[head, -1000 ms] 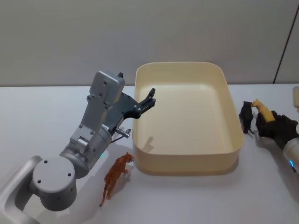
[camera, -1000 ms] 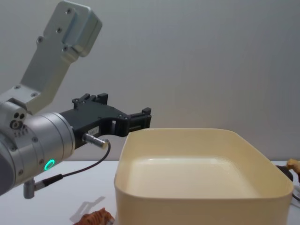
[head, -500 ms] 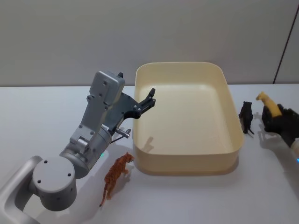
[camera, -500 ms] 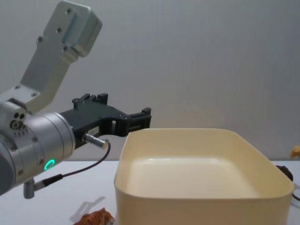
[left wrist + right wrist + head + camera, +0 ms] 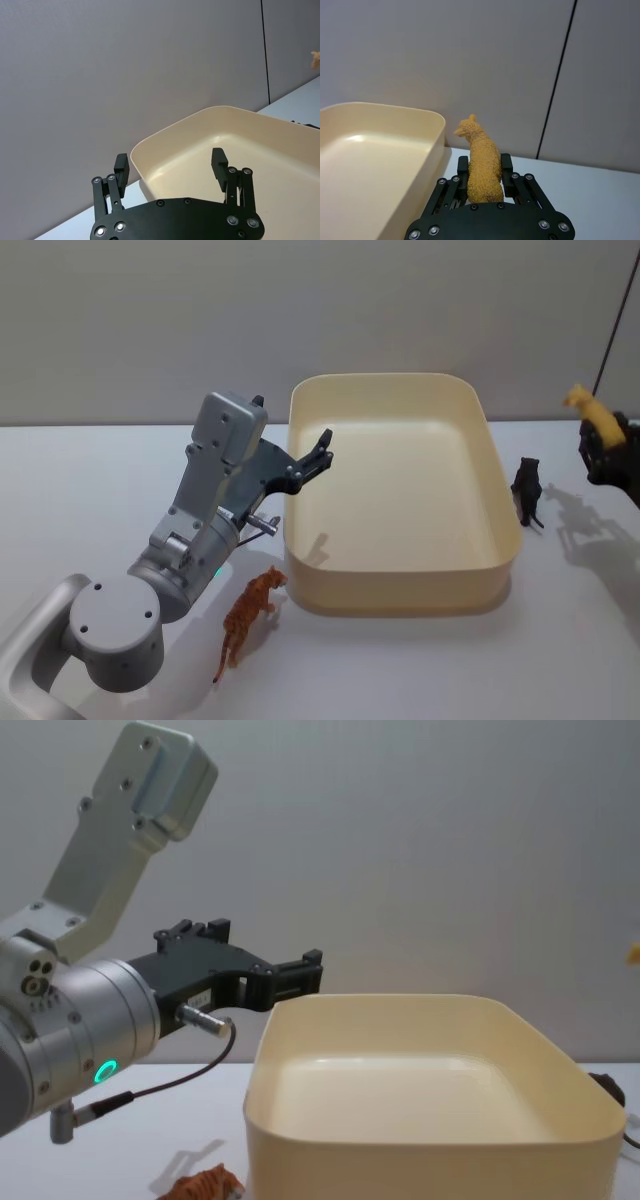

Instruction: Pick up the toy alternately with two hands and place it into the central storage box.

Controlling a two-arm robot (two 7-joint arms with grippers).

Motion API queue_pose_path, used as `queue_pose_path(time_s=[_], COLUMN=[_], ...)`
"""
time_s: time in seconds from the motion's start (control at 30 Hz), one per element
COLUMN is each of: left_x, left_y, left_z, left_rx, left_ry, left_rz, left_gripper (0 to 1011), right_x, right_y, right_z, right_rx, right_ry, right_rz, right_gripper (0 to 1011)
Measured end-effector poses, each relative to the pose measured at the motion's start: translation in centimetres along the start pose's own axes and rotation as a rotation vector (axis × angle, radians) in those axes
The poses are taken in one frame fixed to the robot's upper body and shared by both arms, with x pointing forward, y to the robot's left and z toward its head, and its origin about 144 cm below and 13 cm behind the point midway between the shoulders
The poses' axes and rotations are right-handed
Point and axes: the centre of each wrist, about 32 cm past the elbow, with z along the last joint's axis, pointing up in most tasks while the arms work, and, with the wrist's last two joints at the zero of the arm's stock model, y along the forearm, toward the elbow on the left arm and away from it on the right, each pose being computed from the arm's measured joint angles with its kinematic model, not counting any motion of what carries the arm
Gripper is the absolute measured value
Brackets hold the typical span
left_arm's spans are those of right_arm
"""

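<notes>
– Where's the toy (image 5: 481, 150)?
– Up high, right of the box (image 5: 400, 590), pinched in the right gripper (image 5: 485, 172). Left gripper (image 5: 171, 167) hangs open by the box's left edge
– What's risky?
– Letting go early drops it outside

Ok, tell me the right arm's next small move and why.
Probably swing left toward the storage box: the right gripper is shut on the yellow toy, held above the table to the right of the box, not yet over it.

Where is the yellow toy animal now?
The yellow toy animal is at the head view's far right, clamped in the right gripper above the table, right of the storage box and black toy.
</notes>
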Motion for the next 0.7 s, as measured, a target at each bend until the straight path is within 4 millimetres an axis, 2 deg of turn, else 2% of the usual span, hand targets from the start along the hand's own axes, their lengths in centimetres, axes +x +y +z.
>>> queue_pose_path(time_s=[0.4, 0.7], left_x=[0.0, 0.0], left_y=[0.0, 0.0], left_z=[0.0, 0.0], left_rx=[0.0, 0.0], left_ry=[0.0, 0.0], left_rz=[0.0, 0.0], left_gripper=[1001, 1001], right_x=[-0.3, -1.8], right_y=[0.2, 1.8], right_z=[2.1, 3.1], right_rx=[0.015, -0.007], right_ry=[0.01, 0.032], right_rz=[0.143, 0.284], right_gripper=[359, 359])
